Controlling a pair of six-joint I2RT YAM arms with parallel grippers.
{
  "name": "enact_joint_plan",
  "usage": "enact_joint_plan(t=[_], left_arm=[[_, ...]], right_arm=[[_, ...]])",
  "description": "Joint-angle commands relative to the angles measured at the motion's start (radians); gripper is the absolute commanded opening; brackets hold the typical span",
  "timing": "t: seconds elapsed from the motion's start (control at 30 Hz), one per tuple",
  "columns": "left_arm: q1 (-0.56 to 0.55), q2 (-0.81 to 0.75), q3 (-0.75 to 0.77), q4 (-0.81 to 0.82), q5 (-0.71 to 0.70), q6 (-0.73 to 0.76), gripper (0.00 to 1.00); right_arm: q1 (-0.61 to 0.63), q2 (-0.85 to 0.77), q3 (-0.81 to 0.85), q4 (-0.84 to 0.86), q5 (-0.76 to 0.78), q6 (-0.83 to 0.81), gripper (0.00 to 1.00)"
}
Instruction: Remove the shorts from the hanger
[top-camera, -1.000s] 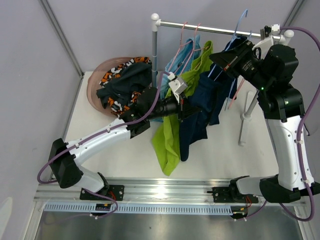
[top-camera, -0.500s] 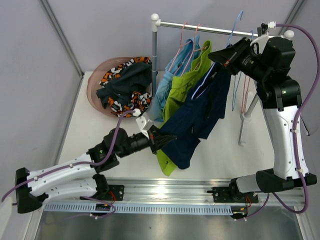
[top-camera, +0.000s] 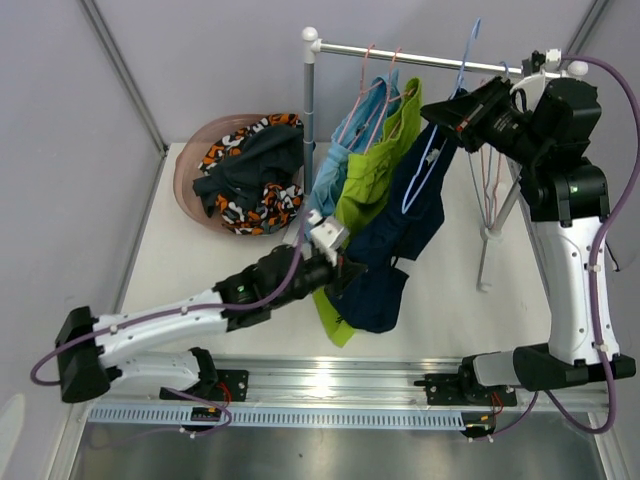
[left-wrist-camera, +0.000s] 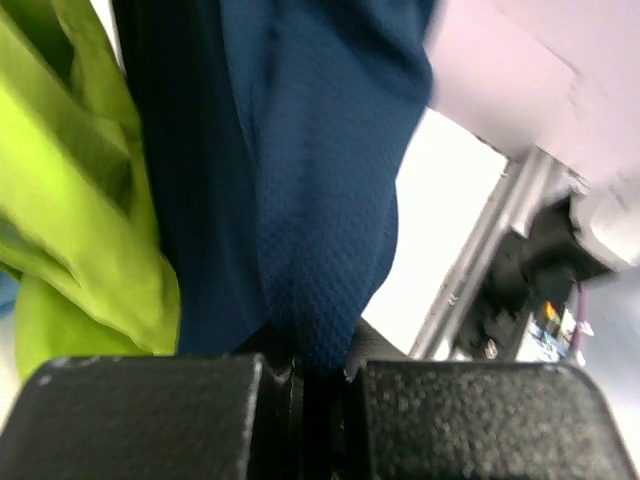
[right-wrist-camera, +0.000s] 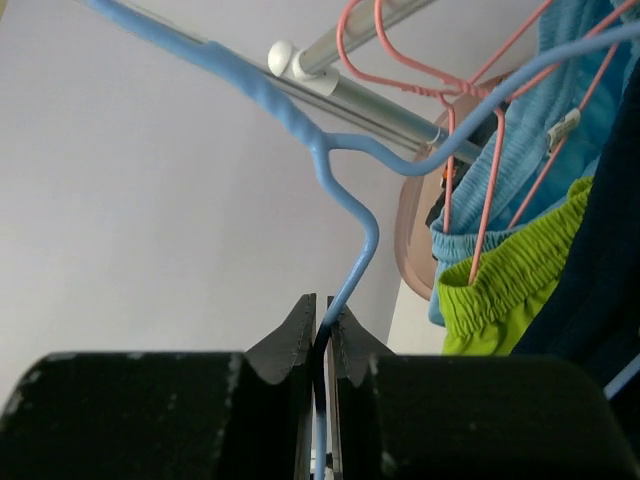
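Nearest, low in front of the silver metal clothes rail (top-camera: 430, 57): left pincer (top-camera: 345, 268) clamped on the bottom hem of the soft dark navy fabric shorts (top-camera: 400, 225), cloth slanting up toward the rail. Behind, under the rail's left half: lime green fabric shorts (top-camera: 365, 175) and light blue fabric shorts (top-camera: 328, 185) on thin pink wire hangers (right-wrist-camera: 486, 195). Near the rail's right end: right pincer (top-camera: 445, 112) closed on the thin blue hanger (right-wrist-camera: 353, 275) carrying the navy pair. Left of the rail's post, on the white worktop (top-camera: 200, 270): round pink basket (top-camera: 183, 170) holding orange-black-white blotch-patterned shorts (top-camera: 222, 150) and another dark garment.
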Motion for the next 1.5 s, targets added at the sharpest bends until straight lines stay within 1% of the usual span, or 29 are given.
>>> enact_joint_plan(t=[0.0,0.03,0.07,0.1,0.13,0.17,0.2,0.3,0.37,0.4,0.47,0.5,0.53,0.57,0.6,0.67,0.7,0.73,0.77,0.8,0.87,0.9,1.0,1.07,1.1,1.13,1.27,1.33,1.47], left_arm=[[-0.011,0.149,0.239,-0.064,-0.164,0.031,0.00],[-0.008,0.205,0.358,-0.097,-0.188,0.054,0.00],[0.004,0.323,0.476,-0.127,-0.217,0.065,0.00],[0.010,0.388,0.602,-0.214,-0.229,0.072,0.00],[0.019,0.451,0.658,-0.253,-0.232,0.087,0.00],[0.037,0.562,0.714,-0.285,-0.223,0.095,0.00],[0.047,0.612,0.850,-0.346,-0.223,0.100,0.00],[0.074,0.726,0.961,-0.417,-0.225,0.088,0.00],[0.074,0.715,0.919,-0.430,-0.235,0.075,0.00],[0.073,0.655,0.883,-0.407,-0.216,0.068,0.00],[0.061,0.568,0.734,-0.349,-0.212,0.043,0.00],[0.053,0.471,0.695,-0.347,-0.229,0.036,0.00],[0.033,0.420,0.605,-0.348,-0.238,0.026,0.00],[0.021,0.366,0.571,-0.353,-0.248,0.026,0.00],[0.007,0.264,0.539,-0.356,-0.264,0.032,0.00],[-0.018,0.186,0.424,-0.393,-0.287,0.025,0.00],[-0.018,0.157,0.401,-0.414,-0.303,0.013,0.00],[-0.018,0.125,0.352,-0.433,-0.347,-0.013,0.00],[-0.016,0.117,0.307,-0.450,-0.364,-0.023,0.00],[-0.016,0.113,0.267,-0.454,-0.384,-0.052,0.00],[-0.016,0.123,0.227,-0.456,-0.447,-0.093,0.00],[-0.016,0.129,0.220,-0.421,-0.455,-0.113,0.00],[-0.016,0.184,0.242,-0.352,-0.444,-0.112,0.00],[-0.015,0.264,0.296,-0.348,-0.452,-0.100,0.00],[-0.010,0.295,0.336,-0.350,-0.455,-0.084,0.00],[-0.005,0.328,0.380,-0.351,-0.453,-0.078,0.00],[0.012,0.506,0.514,-0.394,-0.427,-0.069,0.00],[0.012,0.533,0.549,-0.410,-0.415,-0.075,0.00],[0.009,0.519,0.494,-0.408,-0.390,-0.101,0.00]], right_arm=[[0.033,-0.127,-0.061,0.171,0.002,0.011,0.00],[0.044,-0.153,-0.125,0.168,0.020,0.019,0.00],[0.052,-0.179,-0.160,0.172,0.028,0.039,0.00],[0.061,-0.228,-0.195,0.178,0.031,0.051,0.00],[0.066,-0.247,-0.248,0.188,0.028,0.060,0.00],[0.067,-0.264,-0.261,0.186,0.030,0.065,0.00],[0.067,-0.278,-0.264,0.174,0.031,0.063,0.00],[0.067,-0.270,-0.220,0.128,0.013,0.050,0.00],[0.066,-0.258,-0.176,0.106,0.010,0.031,0.00],[0.066,-0.250,-0.162,0.097,0.017,0.007,0.00],[0.052,-0.223,-0.142,0.088,0.015,-0.007,0.00],[0.041,-0.212,-0.141,0.097,0.004,-0.010,0.00],[0.031,-0.201,-0.145,0.115,-0.010,-0.004,0.00],[0.002,-0.174,-0.145,0.129,-0.028,0.005,0.00],[-0.015,-0.160,-0.143,0.166,-0.079,0.017,0.00],[-0.052,-0.128,-0.143,0.213,-0.122,0.081,0.00],[-0.060,-0.120,-0.145,0.241,-0.155,0.107,0.00],[-0.063,-0.112,-0.145,0.284,-0.165,0.131,0.00],[-0.068,-0.106,-0.149,0.303,-0.180,0.223,0.00],[-0.068,-0.109,-0.234,0.505,-0.265,0.325,0.00],[-0.037,-0.136,-0.337,0.722,-0.285,0.592,0.00],[-0.004,-0.147,-0.364,0.737,-0.276,0.611,0.00],[0.052,-0.190,-0.364,0.666,-0.203,0.600,0.00],[0.069,-0.221,-0.446,0.732,-0.190,0.681,0.00],[0.078,-0.250,-0.473,0.784,-0.183,0.756,0.00],[0.084,-0.264,-0.499,0.789,-0.177,0.778,0.00],[0.083,-0.299,-0.448,0.676,-0.128,0.734,0.00],[0.083,-0.281,-0.448,0.701,-0.136,0.761,0.00],[0.084,-0.230,-0.407,0.706,-0.165,0.741,0.00]])
